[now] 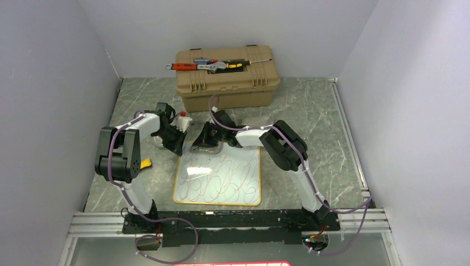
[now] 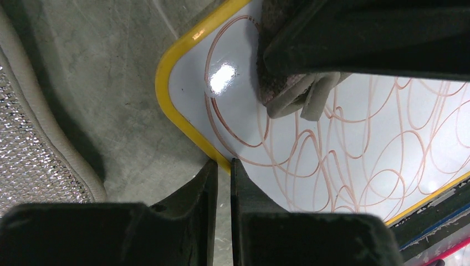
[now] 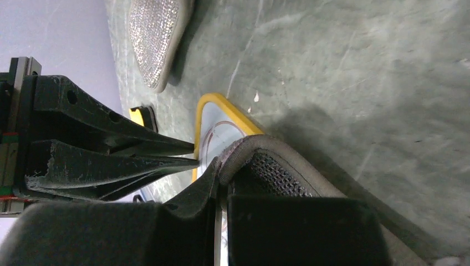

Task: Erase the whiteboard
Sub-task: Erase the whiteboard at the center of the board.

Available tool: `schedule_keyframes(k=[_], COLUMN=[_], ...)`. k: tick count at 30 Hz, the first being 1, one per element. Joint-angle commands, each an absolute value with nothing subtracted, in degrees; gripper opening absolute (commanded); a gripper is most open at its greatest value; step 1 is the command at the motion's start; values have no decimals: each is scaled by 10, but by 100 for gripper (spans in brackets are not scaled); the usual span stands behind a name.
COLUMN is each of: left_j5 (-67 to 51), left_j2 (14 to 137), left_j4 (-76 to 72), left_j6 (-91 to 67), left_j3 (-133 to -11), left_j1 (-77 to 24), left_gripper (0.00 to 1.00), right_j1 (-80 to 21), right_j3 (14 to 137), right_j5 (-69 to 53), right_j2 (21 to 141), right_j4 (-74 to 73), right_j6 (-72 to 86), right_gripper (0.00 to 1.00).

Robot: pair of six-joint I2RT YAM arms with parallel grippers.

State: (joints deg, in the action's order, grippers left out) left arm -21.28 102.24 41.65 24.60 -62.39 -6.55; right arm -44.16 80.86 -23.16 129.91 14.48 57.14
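The whiteboard point(image 1: 217, 178) lies flat on the table, its yellow rim around reddish-brown scribbles point(image 2: 354, 149). My right gripper point(image 1: 206, 141) is shut on a grey cloth pad point(image 3: 266, 163) and holds it on the board's far edge near the far left corner. The pad also shows in the left wrist view point(image 2: 285, 91) touching the white surface. My left gripper point(image 2: 223, 165) is shut with the board's edge between its fingers. Its tips sit on the yellow rim point(image 2: 183, 119) at the board's left side, just left of the right gripper point(image 3: 221, 169).
A tan toolbox point(image 1: 226, 83) with wrenches and screwdrivers on its lid stands behind the board. A glittery silver pad point(image 3: 152, 33) lies on the table left of the board, also in the left wrist view point(image 2: 33, 155). A red-capped white object point(image 1: 183, 117) stands behind the left gripper.
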Motion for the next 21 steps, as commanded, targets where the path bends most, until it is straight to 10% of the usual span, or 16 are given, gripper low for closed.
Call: schedule_keyframes(k=[1, 11, 21], left_j5=[-195, -203, -213], left_j2=[1071, 1050, 1052], left_j4=[367, 366, 371], left_j6=[266, 275, 268], left_j3=[-587, -570, -584], left_j1=[-86, -85, -85], left_gripper=[8, 8, 8], right_j1=[-437, -319, -459], right_j3=[782, 448, 818], right_j5=[-192, -124, -147], right_j2=[1325, 1142, 1352], right_j4=[47, 99, 11], right_j6=[564, 509, 565], right_gripper=[0, 0, 0])
